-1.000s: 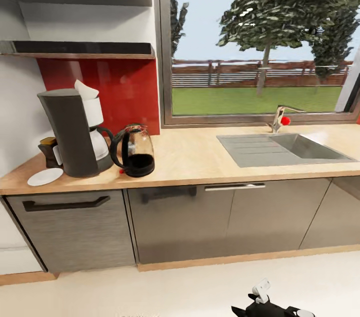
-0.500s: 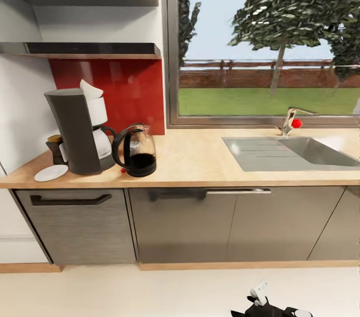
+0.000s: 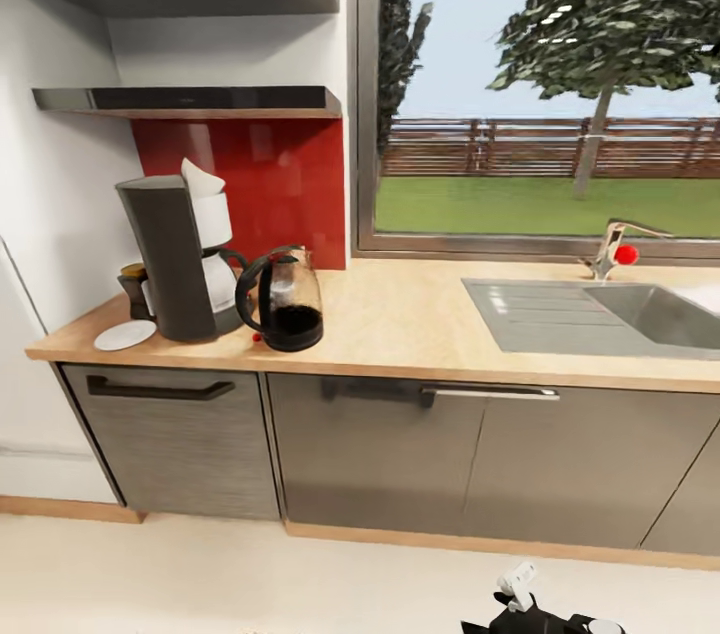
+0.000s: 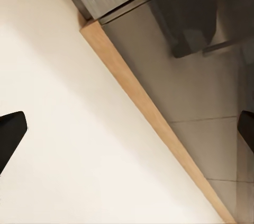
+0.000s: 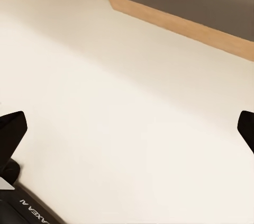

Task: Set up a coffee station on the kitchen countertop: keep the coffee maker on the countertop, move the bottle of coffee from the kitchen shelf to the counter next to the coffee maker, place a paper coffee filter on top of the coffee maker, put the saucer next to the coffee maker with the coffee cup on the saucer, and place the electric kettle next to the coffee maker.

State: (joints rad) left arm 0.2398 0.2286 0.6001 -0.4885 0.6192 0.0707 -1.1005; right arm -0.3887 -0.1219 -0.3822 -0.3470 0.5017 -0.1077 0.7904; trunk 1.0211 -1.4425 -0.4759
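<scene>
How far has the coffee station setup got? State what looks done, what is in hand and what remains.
Done: the coffee maker stands on the countertop with the paper filter on top, the electric kettle and saucer beside it, and what may be the coffee bottle behind. In hand: nothing; both tools are open over the floor. Left: the cup on the saucer.

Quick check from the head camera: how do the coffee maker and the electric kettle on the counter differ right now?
The coffee maker is taller, boxy and opaque grey; the electric kettle is shorter, rounded and see-through with a dark base. The coffee maker carries a white paper filter on top; the kettle's top is bare. Both stand upright, side by side on the countertop.
</scene>
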